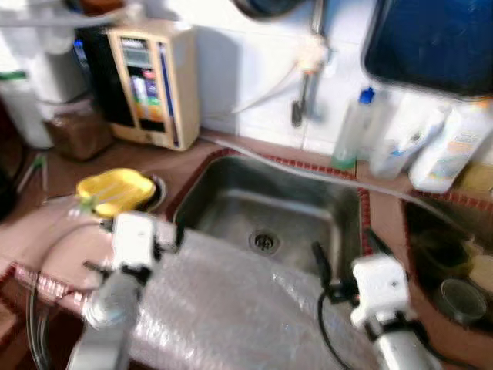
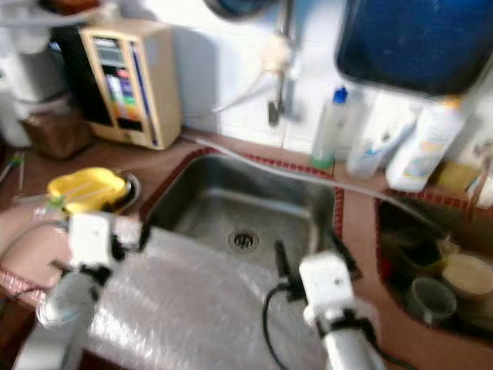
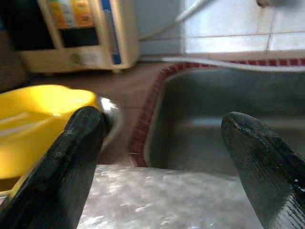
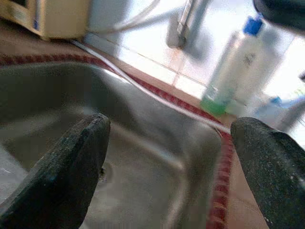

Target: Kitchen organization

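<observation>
Both grippers hover spread wide at a steel sink (image 1: 231,181): the left gripper (image 3: 167,157) above a bubble-wrap sheet (image 1: 223,308) draped on the sink's near edge, the right gripper (image 4: 171,157) over the basin. The left wrist view alone shows a yellow dish (image 3: 33,119) beside one finger; head views place it at ten o'clock of the drain (image 1: 264,241). Bottles (image 1: 447,150) line the tiled wall at two o'clock.

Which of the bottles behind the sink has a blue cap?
The slim clear bottle with the green base, standing leftmost against the white tiled wall. The white bottles right of it show no blue cap.
</observation>
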Controlling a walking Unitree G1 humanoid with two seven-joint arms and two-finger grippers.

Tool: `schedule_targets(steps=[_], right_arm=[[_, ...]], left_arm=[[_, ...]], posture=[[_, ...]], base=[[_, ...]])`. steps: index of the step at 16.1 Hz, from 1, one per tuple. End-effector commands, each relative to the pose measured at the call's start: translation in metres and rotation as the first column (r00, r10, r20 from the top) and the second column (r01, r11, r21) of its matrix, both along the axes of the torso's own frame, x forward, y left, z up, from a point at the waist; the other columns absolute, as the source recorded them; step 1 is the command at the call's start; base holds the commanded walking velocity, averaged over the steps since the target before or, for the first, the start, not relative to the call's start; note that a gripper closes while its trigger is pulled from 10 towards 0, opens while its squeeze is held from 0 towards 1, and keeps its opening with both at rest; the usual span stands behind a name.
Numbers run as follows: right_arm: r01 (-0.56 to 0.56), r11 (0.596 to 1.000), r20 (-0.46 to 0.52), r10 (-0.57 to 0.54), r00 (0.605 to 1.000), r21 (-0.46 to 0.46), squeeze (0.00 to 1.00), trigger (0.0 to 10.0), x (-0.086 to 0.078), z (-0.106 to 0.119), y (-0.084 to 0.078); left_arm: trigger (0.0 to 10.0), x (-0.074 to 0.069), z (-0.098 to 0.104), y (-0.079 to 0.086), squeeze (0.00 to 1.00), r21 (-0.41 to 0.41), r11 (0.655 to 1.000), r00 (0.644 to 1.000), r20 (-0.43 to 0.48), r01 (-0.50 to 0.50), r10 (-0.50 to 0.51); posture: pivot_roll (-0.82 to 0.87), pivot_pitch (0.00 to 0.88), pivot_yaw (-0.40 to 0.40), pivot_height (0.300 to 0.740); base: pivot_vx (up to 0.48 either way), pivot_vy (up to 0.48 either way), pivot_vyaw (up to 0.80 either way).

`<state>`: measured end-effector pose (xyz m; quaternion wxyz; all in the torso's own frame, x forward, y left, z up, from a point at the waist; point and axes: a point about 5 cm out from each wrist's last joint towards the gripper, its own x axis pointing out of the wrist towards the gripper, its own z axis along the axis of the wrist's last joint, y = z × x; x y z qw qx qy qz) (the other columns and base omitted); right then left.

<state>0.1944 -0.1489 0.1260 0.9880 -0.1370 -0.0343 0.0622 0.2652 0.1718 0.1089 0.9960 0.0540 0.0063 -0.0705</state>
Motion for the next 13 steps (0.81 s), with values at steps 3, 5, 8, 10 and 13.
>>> schedule_targets(steps=[3, 5, 8, 10, 13], right_arm=[[-0.005, 1.0, 0.006, 0.005, 1.0, 0.007, 0.0, 10.0, 0.0005, 0.0017, 0.0022], [-0.006, 1.0, 0.006, 0.006, 1.0, 0.007, 0.0, 10.0, 0.0007, 0.0015, 0.0028], [-0.006, 1.0, 0.004, 0.006, 1.0, 0.007, 0.0, 10.0, 0.0005, 0.0009, 0.0026], [-0.006, 1.0, 0.004, 0.006, 1.0, 0.008, 0.0, 10.0, 0.0008, 0.0006, 0.0037], [-0.008, 1.0, 0.002, 0.008, 1.0, 0.009, 0.0, 10.0, 0.0012, -0.0004, 0.0043]], left_arm=[[10.0, -0.0009, -0.0005, 0.0102, 0.0, 0.003, 1.0, 0.999, -0.011, -0.031, 0.031], [10.0, -0.0009, -0.0012, 0.0086, 0.0, -0.002, 1.0, 0.999, -0.019, -0.026, 0.026], [10.0, -0.0011, -0.0022, 0.008, 0.0, -0.003, 1.0, 1.0, -0.025, -0.016, 0.015], [10.0, -0.001, -0.0023, 0.0081, 0.0, -0.004, 1.0, 1.0, -0.028, -0.009, 0.008], [10.0, -0.0004, -0.002, 0.0085, 0.0, -0.004, 1.0, 1.0, -0.031, -0.004, 0.004]], posture=[[0.09, 0.0, -0.021, 0.74], [0.09, 0.0, -0.02, 0.74], [0.09, 0.0, -0.018, 0.74], [0.09, 0.0, -0.016, 0.74], [0.09, 0.0, -0.013, 0.74]], base=[[0.0, 0.0, 0.0], [0.0, 0.0, 0.0], [0.0, 0.306, 0.0], [0.0, 0.48, 0.0], [0.0, 0.48, 0.0]])
